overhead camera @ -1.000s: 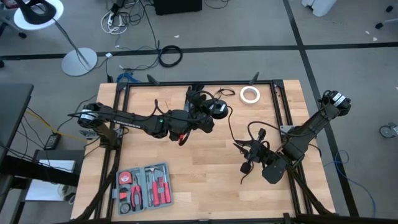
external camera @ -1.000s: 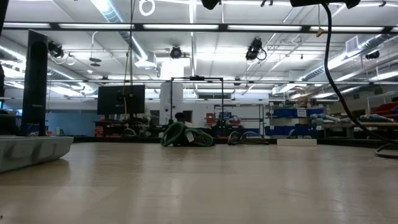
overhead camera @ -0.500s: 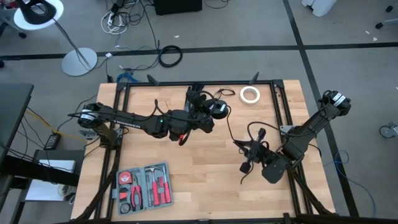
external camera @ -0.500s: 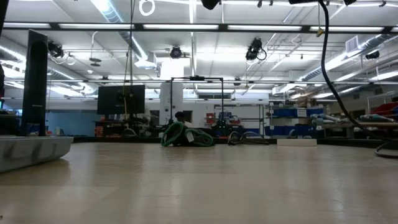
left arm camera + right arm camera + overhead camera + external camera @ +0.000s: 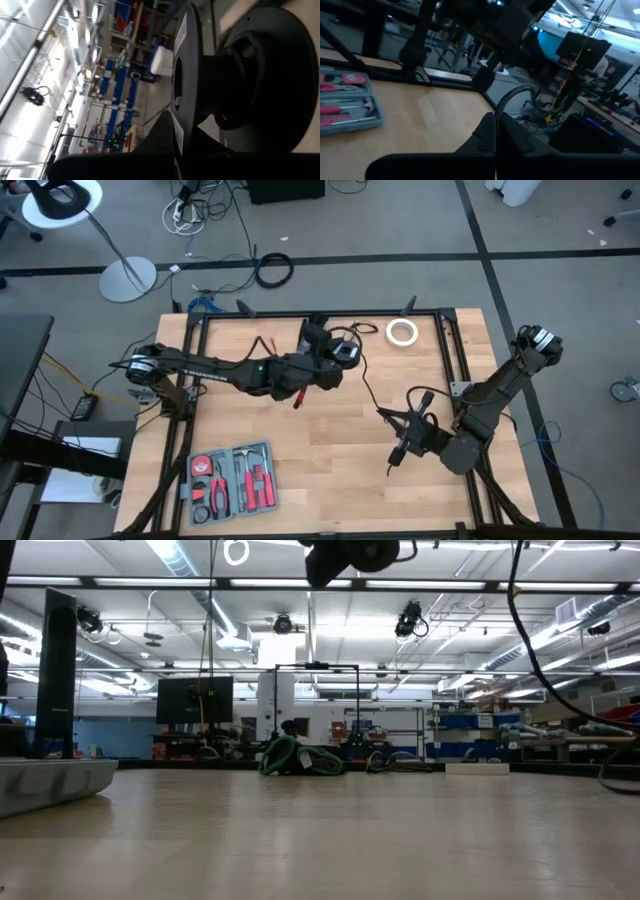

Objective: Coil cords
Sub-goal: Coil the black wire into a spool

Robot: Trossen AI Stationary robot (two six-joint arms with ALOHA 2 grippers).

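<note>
The cords (image 5: pixel 372 395), thin and limp, run mid-frame from the spool (image 5: pixel 345 352) clamped in the left gripper (image 5: pixel 335 358) to the right gripper (image 5: pixel 400 448), shut on their free end, the best hold.

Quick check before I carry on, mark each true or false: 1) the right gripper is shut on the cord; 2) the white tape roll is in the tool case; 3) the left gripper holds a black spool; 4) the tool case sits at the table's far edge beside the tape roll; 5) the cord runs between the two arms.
1) True: the right gripper is shut on the thin black cord.
2) False: the white tape roll lies on the bare table near its far edge.
3) True: the left gripper is shut on the black spool.
4) False: the tool case sits near the front edge, on the left arm's side.
5) True.
</note>
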